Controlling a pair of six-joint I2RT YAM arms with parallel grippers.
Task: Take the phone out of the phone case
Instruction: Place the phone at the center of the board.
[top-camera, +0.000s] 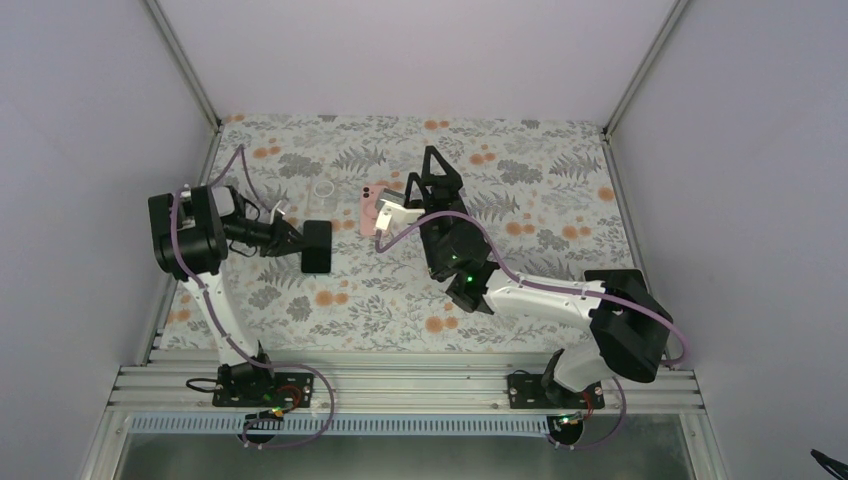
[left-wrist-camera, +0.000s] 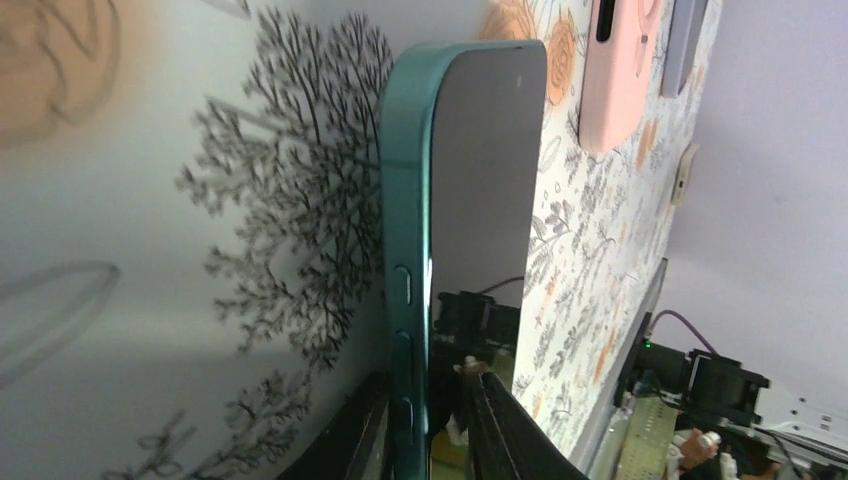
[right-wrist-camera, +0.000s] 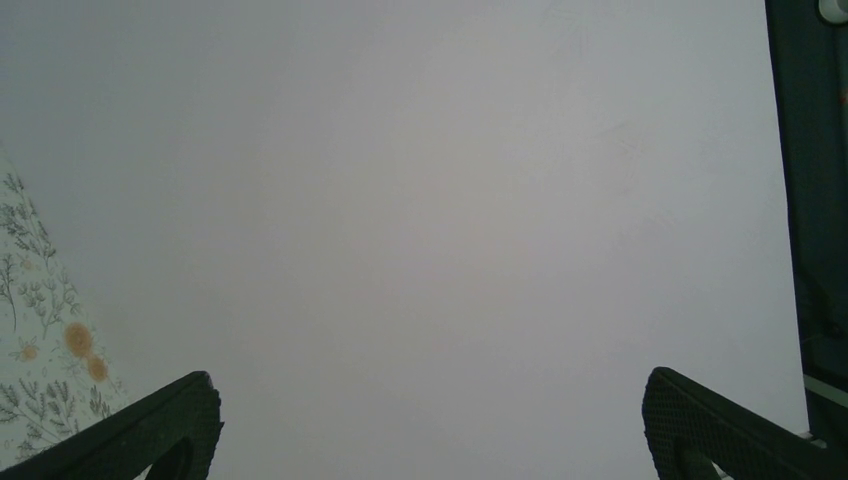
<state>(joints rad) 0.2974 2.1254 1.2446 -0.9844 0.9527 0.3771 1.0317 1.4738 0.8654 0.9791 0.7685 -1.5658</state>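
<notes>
From its base at the near edge the left arm bends rightward, its gripper (top-camera: 288, 238) opening at the phone's left long edge. The phone is a bare slab with a teal edge and a dark screen, at the left of the floral bench (top-camera: 560, 220). Farther back, the pink phone case (top-camera: 371, 212) lies flat near centre. Just beside it, the right gripper (top-camera: 440, 172) points at the back wall, jaws wide apart.

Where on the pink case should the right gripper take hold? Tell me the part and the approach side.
Take the pink case across its two long edges, near the middle, coming down from above. It seems to lie flat on the table, long axis running near to far, so its narrow width probably suits the open right gripper best.
</notes>
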